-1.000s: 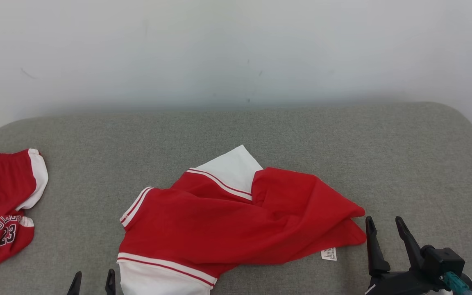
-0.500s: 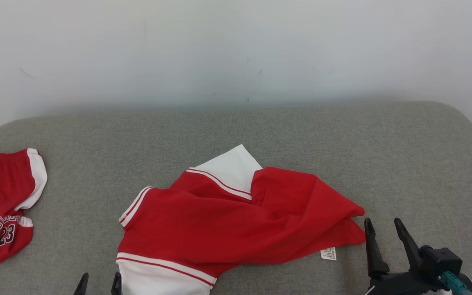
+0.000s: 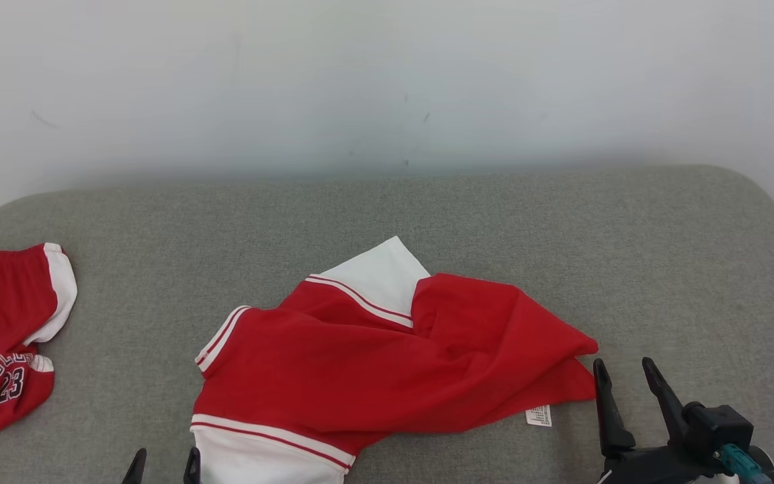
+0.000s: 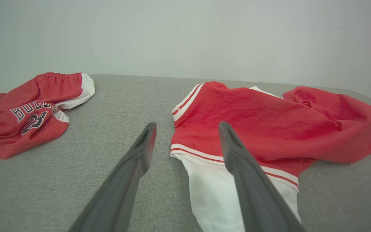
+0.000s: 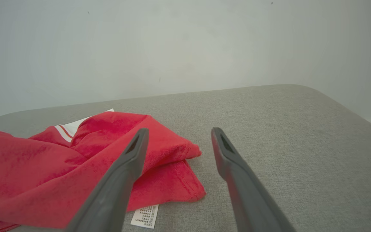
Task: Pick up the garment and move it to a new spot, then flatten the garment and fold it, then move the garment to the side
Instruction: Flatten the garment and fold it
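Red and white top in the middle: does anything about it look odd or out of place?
The red and white fabric top lies rumpled, not flat, on the grey padded surface: its right side is bunched over itself, and a small white care label pokes out underneath. I see no tear or stain.

The head view's bottom edge is cutting off the white panel of the garment (image 3: 387, 356) and all but the fingertips of the left gripper (image 3: 165, 458). Its left edge is clipping the red shorts (image 3: 4, 323). Print on the care label (image 3: 539, 415) is showing too small to read.
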Robot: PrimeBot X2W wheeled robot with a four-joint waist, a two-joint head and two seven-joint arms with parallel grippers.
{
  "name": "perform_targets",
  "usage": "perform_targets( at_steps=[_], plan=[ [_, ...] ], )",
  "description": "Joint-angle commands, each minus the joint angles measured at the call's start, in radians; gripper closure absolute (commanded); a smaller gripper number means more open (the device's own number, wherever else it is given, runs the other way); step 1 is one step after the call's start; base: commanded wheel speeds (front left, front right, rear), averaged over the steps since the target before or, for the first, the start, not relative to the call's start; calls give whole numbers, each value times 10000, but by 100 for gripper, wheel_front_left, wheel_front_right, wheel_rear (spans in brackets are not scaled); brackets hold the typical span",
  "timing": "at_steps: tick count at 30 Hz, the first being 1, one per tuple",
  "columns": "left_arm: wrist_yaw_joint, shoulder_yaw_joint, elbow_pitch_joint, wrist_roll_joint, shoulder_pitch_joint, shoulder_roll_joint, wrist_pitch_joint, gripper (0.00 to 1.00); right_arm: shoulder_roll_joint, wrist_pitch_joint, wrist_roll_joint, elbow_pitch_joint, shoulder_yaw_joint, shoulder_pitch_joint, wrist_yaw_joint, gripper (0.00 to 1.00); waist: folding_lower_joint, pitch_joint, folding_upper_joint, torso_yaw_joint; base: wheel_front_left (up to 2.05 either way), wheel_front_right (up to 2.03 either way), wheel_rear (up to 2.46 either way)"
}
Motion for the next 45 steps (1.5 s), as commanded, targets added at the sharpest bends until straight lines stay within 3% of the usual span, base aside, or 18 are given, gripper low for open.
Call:
perform_targets(
  at_steps=[1,11,12,19,24,45],
  plan=[
    [-4,29,32,67,50,7,-41,0,-61,-14,14,-6,72,12,8,0,-1,-4,0,0,0,0,0],
    [-52,102,29,41,103,-52,-41,0,-205,32,225,-13,328,-23,8,0,-1,-43,0,-23,0,0,0],
    [-273,79,327,-217,145,-118,-42,0,-285,269,341,162,343,32,8,0,-1,-82,0,-5,0,0,0],
    [-564,-220,1429,-594,2,-139,-42,0,-504,618,489,747,585,-160,8,0,-1,33,0,-18,0,0,0],
    [-768,-463,3023,-882,-769,-108,-40,0,-749,760,465,1944,969,-772,8,0,-1,308,0,-11,0,0,0],
    [-895,-1221,5079,-1319,-2402,84,-37,0,-720,307,398,5585,1727,-3031,8,0,-1,900,0,26,0,0,0]
  ],
)
